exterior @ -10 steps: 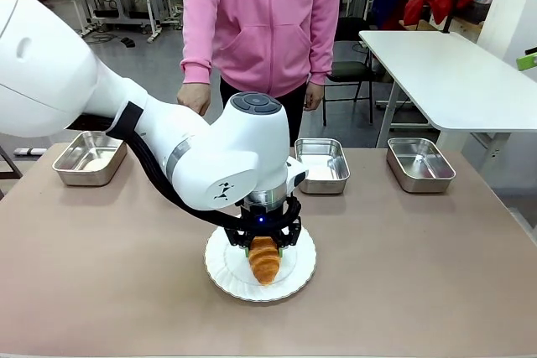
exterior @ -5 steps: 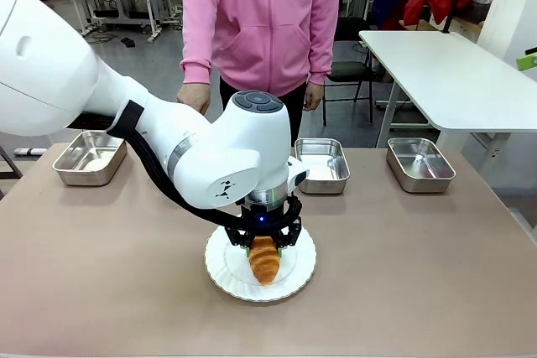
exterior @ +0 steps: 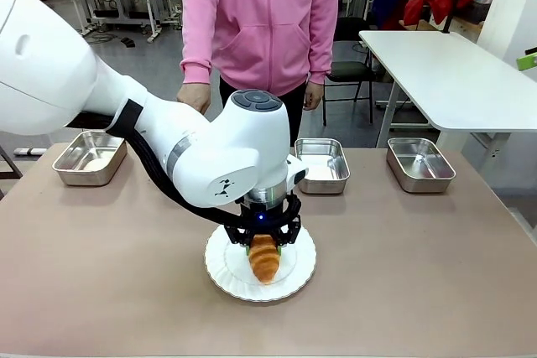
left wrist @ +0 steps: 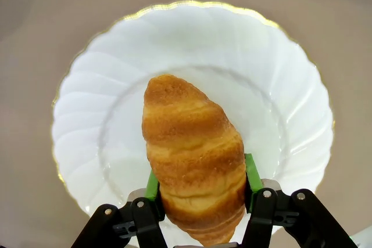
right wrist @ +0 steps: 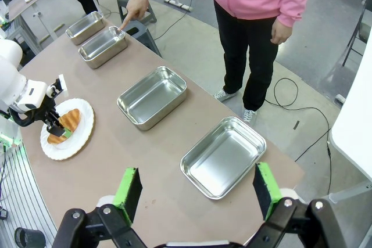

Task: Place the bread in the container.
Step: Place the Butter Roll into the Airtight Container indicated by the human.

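Your left gripper (left wrist: 201, 178) is clamped on the thick end of the golden-brown ridged croissant (left wrist: 192, 143), right over the round white scalloped plate (left wrist: 285, 85) mid-way along the brown table (exterior: 419, 274). Your right gripper (right wrist: 197, 187) hangs spread wide, holding nothing. Across the table, the person's hand (right wrist: 132, 13) points a finger at a shallow rectangular stainless-steel tray (right wrist: 103, 46), well apart from the croissant.

Ridged golden-brown bread (left wrist: 192, 155) over plate (left wrist: 290, 85); shiny steel container (right wrist: 102, 45) well apart.
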Controlling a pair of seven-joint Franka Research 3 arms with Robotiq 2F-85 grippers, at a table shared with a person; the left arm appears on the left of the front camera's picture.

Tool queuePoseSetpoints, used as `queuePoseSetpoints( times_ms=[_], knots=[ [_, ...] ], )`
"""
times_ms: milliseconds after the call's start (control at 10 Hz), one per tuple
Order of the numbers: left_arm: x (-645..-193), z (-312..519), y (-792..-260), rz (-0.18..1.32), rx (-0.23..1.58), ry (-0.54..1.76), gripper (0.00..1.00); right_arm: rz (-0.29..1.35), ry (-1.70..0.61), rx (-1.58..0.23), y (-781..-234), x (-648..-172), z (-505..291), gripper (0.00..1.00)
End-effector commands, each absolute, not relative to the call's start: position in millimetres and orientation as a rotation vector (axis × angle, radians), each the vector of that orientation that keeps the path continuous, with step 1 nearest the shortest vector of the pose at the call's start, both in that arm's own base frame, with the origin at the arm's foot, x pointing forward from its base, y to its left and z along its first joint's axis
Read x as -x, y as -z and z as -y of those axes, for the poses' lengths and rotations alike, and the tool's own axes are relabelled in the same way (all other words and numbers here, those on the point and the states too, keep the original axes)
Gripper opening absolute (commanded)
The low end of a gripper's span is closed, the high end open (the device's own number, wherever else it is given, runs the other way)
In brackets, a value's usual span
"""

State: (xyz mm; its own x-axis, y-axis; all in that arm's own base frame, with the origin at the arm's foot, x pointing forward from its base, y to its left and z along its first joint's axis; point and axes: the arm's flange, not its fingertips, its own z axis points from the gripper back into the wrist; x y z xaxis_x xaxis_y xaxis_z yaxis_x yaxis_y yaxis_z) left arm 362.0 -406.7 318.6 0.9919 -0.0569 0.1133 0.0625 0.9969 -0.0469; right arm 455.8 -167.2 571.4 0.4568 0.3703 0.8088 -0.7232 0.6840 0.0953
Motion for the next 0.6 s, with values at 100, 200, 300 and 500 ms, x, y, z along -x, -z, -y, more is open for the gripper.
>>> queuePoseSetpoints(
  times_ms=[100,200,300,500],
  knots=[
    [-386.5,376.7,-381.2,0.199,0.100,0.073,0.60,0.866,-0.709,-0.474,-573.2,-455.4,166.0,1.00],
    [-398.4,365.9,-406.7,0.216,0.106,0.086,0.60,0.866,-0.709,-0.474,-573.2,-455.4,166.0,1.00],
    [-414.7,356.4,-429.0,0.216,0.105,0.106,0.60,0.866,-0.709,-0.474,-573.2,-455.4,166.0,1.00],
    [-460.6,323.7,-472.4,0.212,0.037,0.126,0.60,0.866,-0.709,-0.474,-573.2,-455.4,166.0,1.00]
  ],
)
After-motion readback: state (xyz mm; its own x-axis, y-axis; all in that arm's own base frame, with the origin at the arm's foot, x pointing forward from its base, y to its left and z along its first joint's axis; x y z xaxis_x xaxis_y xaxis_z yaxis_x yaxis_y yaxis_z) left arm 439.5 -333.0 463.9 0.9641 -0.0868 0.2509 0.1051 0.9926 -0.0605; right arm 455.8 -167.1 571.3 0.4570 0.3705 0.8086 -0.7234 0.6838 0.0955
